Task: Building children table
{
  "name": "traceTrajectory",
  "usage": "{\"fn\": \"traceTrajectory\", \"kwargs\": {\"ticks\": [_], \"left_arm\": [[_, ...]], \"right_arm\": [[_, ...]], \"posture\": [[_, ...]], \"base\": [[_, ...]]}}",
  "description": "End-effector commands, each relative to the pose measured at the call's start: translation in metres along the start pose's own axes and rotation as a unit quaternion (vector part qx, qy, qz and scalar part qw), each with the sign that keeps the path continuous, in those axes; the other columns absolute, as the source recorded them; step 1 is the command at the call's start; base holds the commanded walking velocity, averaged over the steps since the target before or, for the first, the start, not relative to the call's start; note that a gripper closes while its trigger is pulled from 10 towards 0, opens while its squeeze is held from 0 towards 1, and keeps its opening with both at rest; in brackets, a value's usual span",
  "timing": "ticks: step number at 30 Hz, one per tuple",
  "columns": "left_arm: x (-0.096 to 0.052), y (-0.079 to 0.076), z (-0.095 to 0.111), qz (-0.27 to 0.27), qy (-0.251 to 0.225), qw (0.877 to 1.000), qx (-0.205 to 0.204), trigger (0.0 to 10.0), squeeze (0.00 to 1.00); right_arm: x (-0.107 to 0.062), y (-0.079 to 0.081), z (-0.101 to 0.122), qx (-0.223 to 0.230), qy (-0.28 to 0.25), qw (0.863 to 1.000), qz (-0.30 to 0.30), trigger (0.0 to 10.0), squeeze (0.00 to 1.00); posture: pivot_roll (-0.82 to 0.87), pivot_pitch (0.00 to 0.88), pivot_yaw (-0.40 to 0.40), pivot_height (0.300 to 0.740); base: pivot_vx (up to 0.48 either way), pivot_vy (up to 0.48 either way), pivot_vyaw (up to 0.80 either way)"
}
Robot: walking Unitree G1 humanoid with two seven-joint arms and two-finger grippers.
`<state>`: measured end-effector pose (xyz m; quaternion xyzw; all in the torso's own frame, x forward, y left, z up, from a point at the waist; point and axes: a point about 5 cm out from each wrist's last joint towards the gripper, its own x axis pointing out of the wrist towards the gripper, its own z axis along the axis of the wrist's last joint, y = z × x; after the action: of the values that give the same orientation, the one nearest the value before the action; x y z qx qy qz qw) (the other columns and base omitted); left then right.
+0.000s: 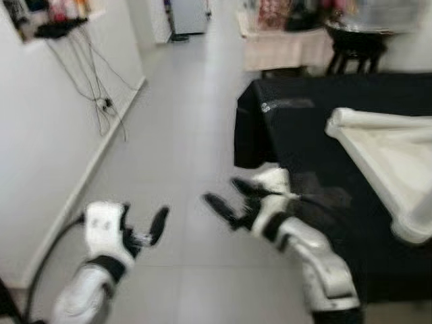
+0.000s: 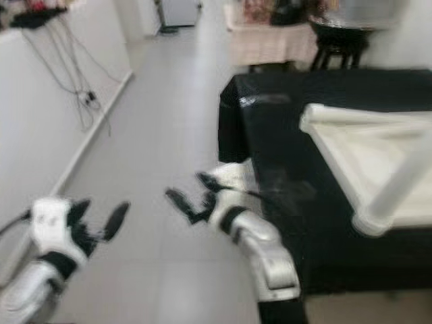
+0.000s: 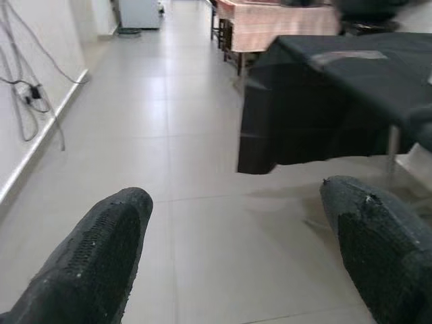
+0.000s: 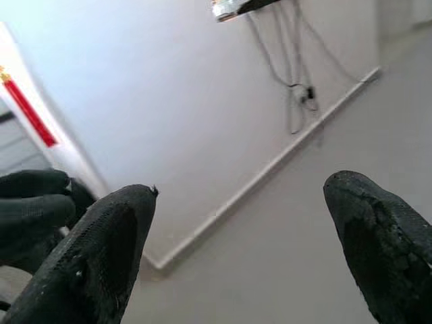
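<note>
The children table part (image 1: 391,169), a cream-white panel with a rounded leg along its near edge, lies on the black-draped table (image 1: 317,135) at the far right of the head views, well apart from both end effectors. Working left to right: the left end effector (image 1: 145,229) is held above table height over the grey floor (image 1: 175,148) near the white wall (image 1: 40,135), fingers spread with nothing between them; its wrist view looks down the corridor with the black table off to one side. The right end effector (image 1: 226,199) sits just beside the left edge of the table, fingers also spread and empty, and they point leftward toward the wall, away from the panel. You should treat the right arm as the nearer one: the panel lies to its right and further forward, up on the tabletop. The panel's visible edge runs diagonally from the middle of the table toward the near right corner, ending in the rounded leg end (image 1: 412,233). Judged from this layout, the right end effector would need to turn toward the table before any reach. The head views are blurred, so fine detail on the panel cannot be read.
</note>
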<state>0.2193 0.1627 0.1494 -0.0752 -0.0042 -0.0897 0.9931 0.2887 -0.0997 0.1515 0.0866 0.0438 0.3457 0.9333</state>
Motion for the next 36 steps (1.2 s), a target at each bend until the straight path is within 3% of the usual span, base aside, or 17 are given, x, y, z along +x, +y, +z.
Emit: {"fn": "traceTrajectory", "kwargs": {"ticks": [1, 8, 21, 25, 31, 36], "left_arm": [[0.004, -0.006, -0.005, -0.021, 0.005, 1.0, -0.02, 10.0, 0.0], [0.007, -0.004, -0.006, -0.031, 0.006, 0.999, -0.032, 10.0, 0.0], [0.007, -0.005, -0.002, -0.039, 0.008, 0.999, 0.009, 10.0, 0.0], [0.005, -0.006, 0.005, -0.044, -0.01, 0.999, -0.018, 10.0, 0.0], [0.002, -0.01, 0.008, -0.054, -0.016, 0.998, -0.021, 10.0, 0.0], [0.01, -0.013, 0.009, -0.07, -0.017, 0.997, -0.019, 10.0, 0.0]], "right_arm": [[-0.003, -0.008, -0.002, 0.003, 0.004, 1.0, -0.023, 10.0, 0.0], [0.002, -0.006, -0.003, 0.008, -0.001, 0.999, -0.032, 10.0, 0.0], [0.01, -0.005, -0.002, 0.047, -0.018, 0.997, -0.052, 10.0, 0.0], [0.011, -0.004, -0.002, 0.048, -0.02, 0.997, -0.05, 10.0, 0.0], [0.011, -0.002, -0.002, 0.044, -0.023, 0.998, -0.05, 10.0, 0.0], [0.009, 0.003, -0.002, 0.039, -0.027, 0.998, -0.047, 10.0, 0.0]], "posture": [[-0.04, 0.045, 0.066, 0.74], [-0.04, 0.053, 0.075, 0.74], [-0.04, 0.058, 0.099, 0.74], [-0.04, 0.054, 0.108, 0.74], [-0.03, 0.056, 0.114, 0.74], [-0.05, 0.06, 0.125, 0.74]], "base": [[0.0, 0.0, 0.0], [0.0, 0.0, 0.0], [0.0, -0.064, 0.0], [0.0, -0.324, 0.0], [0.0, 0.0, 0.0], [0.0, 0.0, 0.0]]}}
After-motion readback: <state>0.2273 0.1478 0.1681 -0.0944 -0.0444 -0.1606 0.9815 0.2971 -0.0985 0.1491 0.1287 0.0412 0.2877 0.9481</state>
